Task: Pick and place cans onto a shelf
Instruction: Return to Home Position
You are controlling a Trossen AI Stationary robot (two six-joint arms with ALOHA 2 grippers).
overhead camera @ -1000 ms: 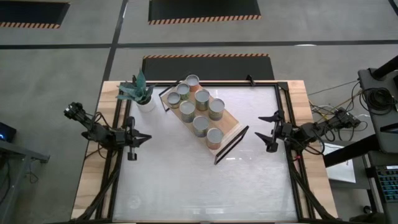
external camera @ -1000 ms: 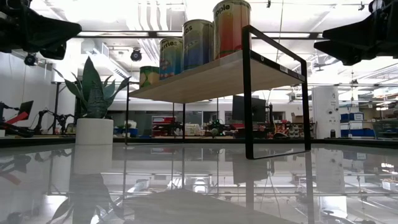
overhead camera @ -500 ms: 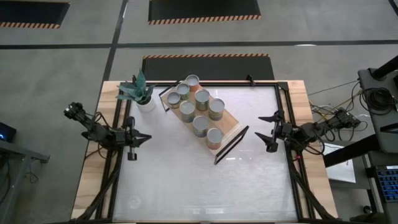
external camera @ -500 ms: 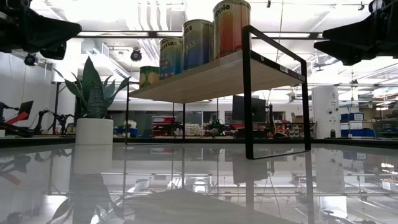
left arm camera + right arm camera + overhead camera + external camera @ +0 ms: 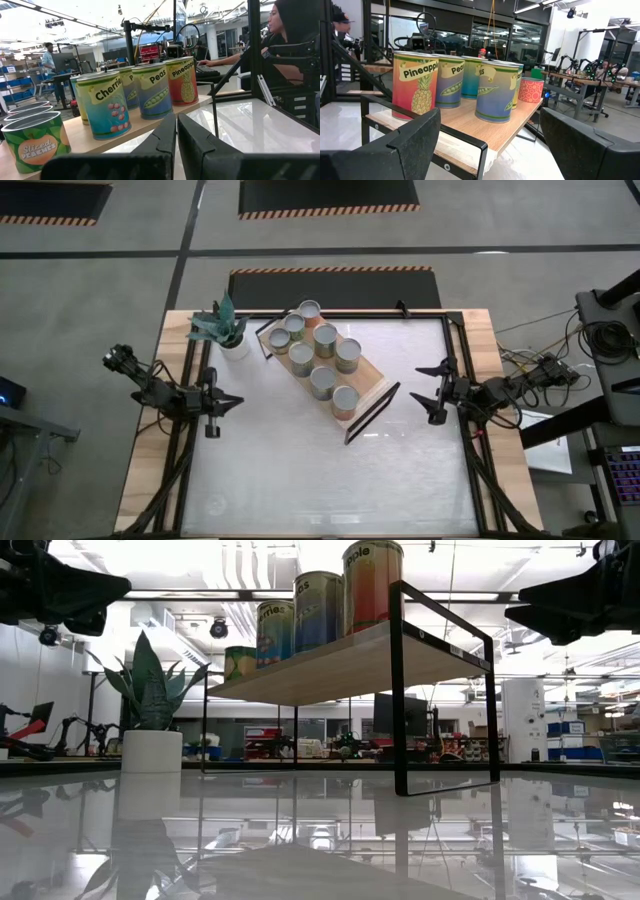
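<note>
Several cans with silvery tops stand upright on the light-wood shelf, which lies slantwise at the table's middle, toward the far edge. The low view shows the cans on the raised board. My left gripper is shut and empty, off the shelf's left side; its wrist view faces the labelled cans. My right gripper is open and empty, off the shelf's right end; its wrist view faces the cans.
A white pot with a green plant stands at the far left beside the shelf. The shelf's black wire frame closes its right end. A black frame runs along the white tabletop's edges. People sit beyond the table.
</note>
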